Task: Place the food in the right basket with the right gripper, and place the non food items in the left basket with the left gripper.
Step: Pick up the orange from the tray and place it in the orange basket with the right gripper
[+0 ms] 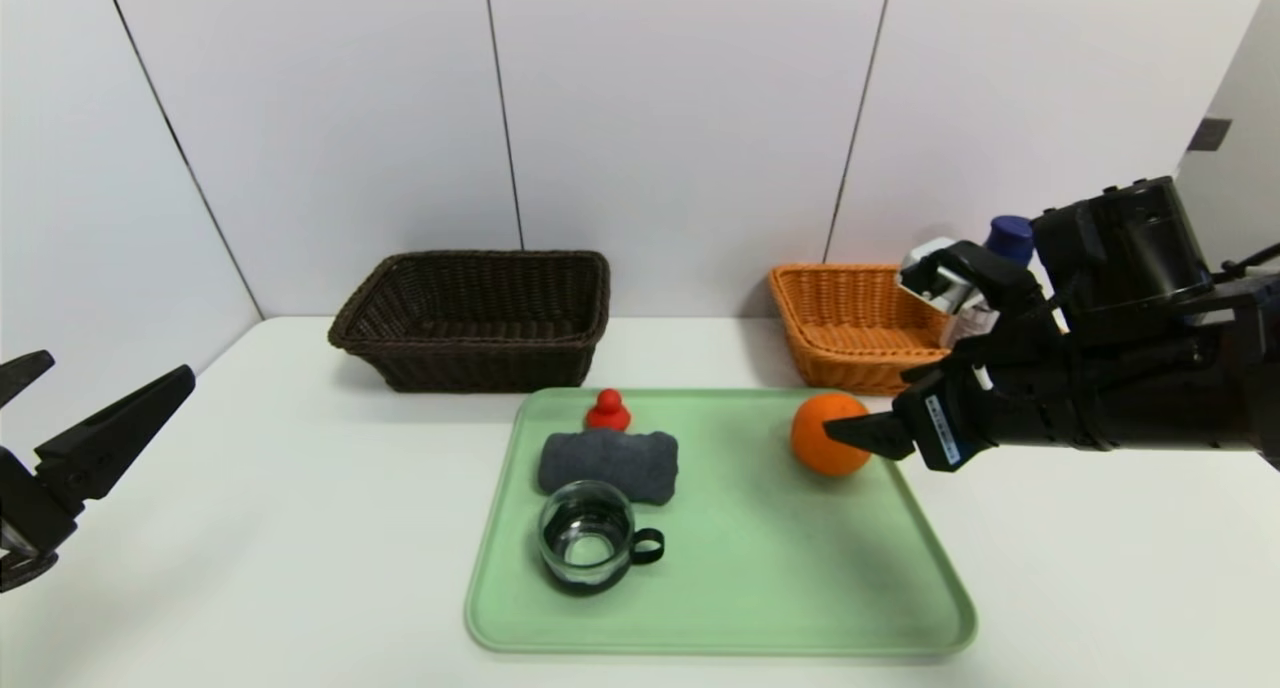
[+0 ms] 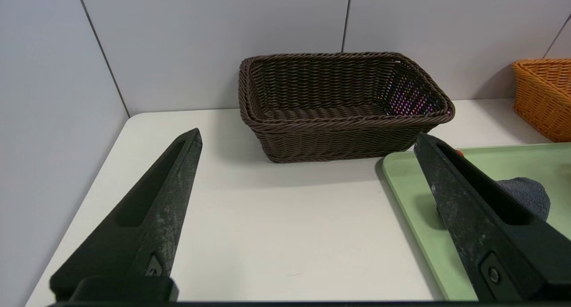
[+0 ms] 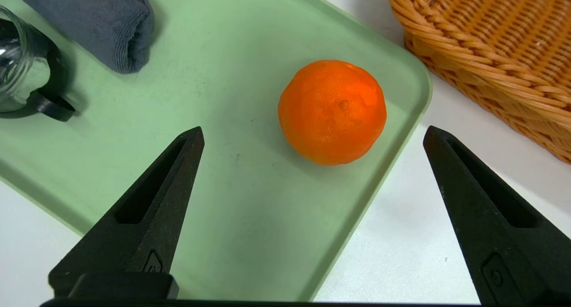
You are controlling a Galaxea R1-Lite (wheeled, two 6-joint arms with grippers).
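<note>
An orange (image 1: 830, 433) (image 3: 332, 112) lies near the far right corner of the green tray (image 1: 760, 558) (image 3: 232, 217). My right gripper (image 1: 868, 405) (image 3: 313, 132) hovers over the tray's right edge, just short of the orange, open and holding nothing. Also on the tray are a rolled grey towel (image 1: 608, 463) (image 3: 93, 21), a small red item (image 1: 607, 410) behind it and a glass cup (image 1: 587, 536) (image 3: 18, 70) with a black handle. The dark brown left basket (image 1: 475, 318) (image 2: 343, 101) and the orange right basket (image 1: 855, 323) (image 3: 490, 43) stand by the wall. My left gripper (image 1: 120, 365) (image 2: 308, 135) waits open at the table's left edge.
The white table (image 1: 300, 528) meets grey wall panels at the back and left. The tray's left rim (image 2: 410, 177) lies close to the brown basket's front. A blue-capped item (image 1: 1008, 236) shows behind my right arm, in the orange basket.
</note>
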